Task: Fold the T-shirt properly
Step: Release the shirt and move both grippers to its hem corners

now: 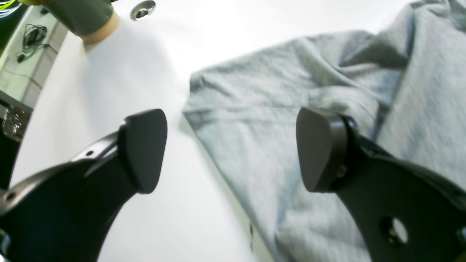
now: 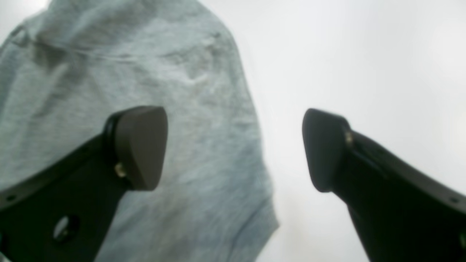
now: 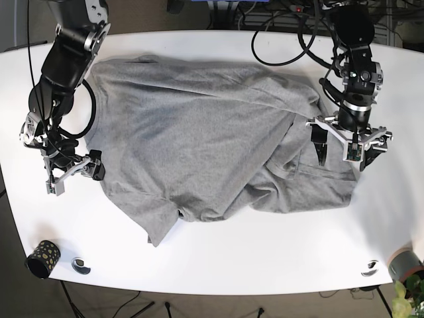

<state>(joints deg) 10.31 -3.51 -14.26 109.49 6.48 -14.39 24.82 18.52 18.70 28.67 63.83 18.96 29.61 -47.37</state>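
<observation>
- Shirt lies crumpled on table.
- Left gripper over its sleeve edge, fingers spread, empty.
- Right gripper at opposite edge, fingers spread, empty.

Both arms reach in from the far side, each bent at the elbow with the wrist angled downward. The left gripper hangs with its jaws spread wide, the two dark pads well apart and nothing between them. The right gripper is likewise spread wide (its wrist view is blurred), its pads apart and empty, low near the surface.
</observation>
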